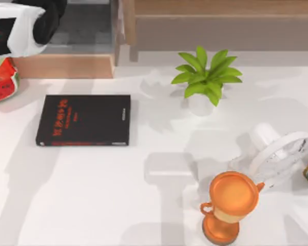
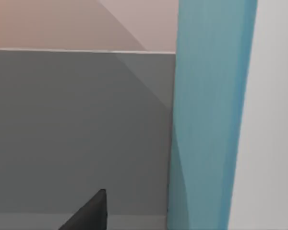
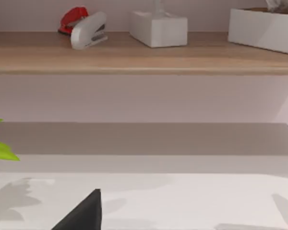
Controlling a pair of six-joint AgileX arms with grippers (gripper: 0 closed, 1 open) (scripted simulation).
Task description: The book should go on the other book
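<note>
Black-covered, with red lettering near its left end and a red strip along its lower edge, the black book is lying flat on the white table in the left half of the top view. Nothing is resting on it. Above it, in the upper left corner of the frame, the left arm is hanging over the wooden ledge, well apart from the black book. A red snack bag is sitting at the left edge.

In the left wrist view, the light blue book is showing as a tall band running from top to bottom, very close to the camera. It is standing just beside the dark tip of the left gripper (whether the two are touching, I cannot tell). I also cannot tell whether this gripper is spread or pinching the book.

Moving right across the top view, a green potted plant is standing at upper centre, an orange trophy at lower right, and a white fan just beside it.

The right gripper is facing a wooden shelf carrying a white stapler. Its state cannot be told either.
</note>
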